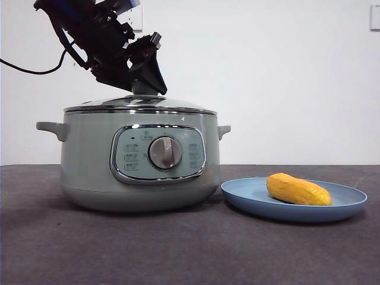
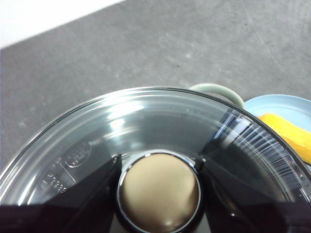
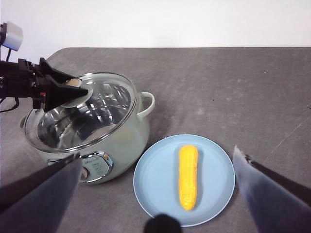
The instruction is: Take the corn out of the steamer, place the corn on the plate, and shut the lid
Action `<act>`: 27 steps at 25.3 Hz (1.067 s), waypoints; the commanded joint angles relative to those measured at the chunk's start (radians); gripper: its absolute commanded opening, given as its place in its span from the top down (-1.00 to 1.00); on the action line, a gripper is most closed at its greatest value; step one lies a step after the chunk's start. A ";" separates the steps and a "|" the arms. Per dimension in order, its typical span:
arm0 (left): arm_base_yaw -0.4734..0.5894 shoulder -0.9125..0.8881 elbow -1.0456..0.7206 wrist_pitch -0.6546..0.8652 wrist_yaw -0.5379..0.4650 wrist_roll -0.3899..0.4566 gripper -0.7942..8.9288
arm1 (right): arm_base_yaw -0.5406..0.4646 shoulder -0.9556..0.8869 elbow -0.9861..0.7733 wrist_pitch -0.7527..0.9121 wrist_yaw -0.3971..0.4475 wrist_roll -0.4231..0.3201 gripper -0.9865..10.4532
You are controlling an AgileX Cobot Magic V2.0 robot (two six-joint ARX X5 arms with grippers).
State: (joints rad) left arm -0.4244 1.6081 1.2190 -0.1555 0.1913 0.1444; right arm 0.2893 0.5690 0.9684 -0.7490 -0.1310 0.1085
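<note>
The yellow-orange corn (image 1: 297, 190) lies on the light-blue plate (image 1: 249, 193), right of the pale-green steamer (image 1: 89, 160). The glass lid (image 1: 119, 104) rests on the steamer's rim. My left gripper (image 1: 145, 83) comes down from the upper left, its jaws closed against both sides of the lid's knob (image 2: 158, 194). The right wrist view shows the corn (image 3: 188, 177) lengthwise on the plate (image 3: 155, 184), next to the lid (image 3: 102, 111) and the steamer (image 3: 131, 136). My right gripper (image 3: 156, 155) hangs open and empty high above the plate.
The dark grey table (image 1: 190, 249) extends in front of the steamer and plate. A white wall stands behind. One steamer side handle (image 2: 218, 92) points toward the plate (image 2: 282, 102). A cable (image 1: 29, 68) hangs from the left arm.
</note>
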 commanded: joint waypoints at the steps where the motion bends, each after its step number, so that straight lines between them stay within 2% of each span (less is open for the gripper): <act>1: 0.001 0.004 -0.014 -0.016 -0.002 0.013 0.04 | 0.001 -0.002 -0.004 0.003 -0.002 0.006 -0.12; 13: 0.001 -0.018 -0.006 0.005 -0.004 0.013 0.04 | 0.001 -0.002 -0.004 0.002 -0.002 0.006 -0.12; 21: 0.001 -0.144 -0.006 -0.009 -0.006 0.013 0.04 | 0.001 0.000 -0.004 -0.030 -0.002 -0.003 -0.12; 24: 0.001 -0.226 -0.005 -0.073 -0.004 0.001 0.04 | 0.001 0.001 -0.004 -0.058 -0.004 -0.015 -0.12; 27: -0.003 -0.325 -0.005 -0.204 0.002 -0.043 0.04 | 0.001 0.007 -0.004 -0.103 -0.063 -0.033 -0.11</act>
State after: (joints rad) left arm -0.4248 1.3113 1.2171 -0.3264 0.1902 0.1291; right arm 0.2890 0.5735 0.9684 -0.8459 -0.1738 0.0929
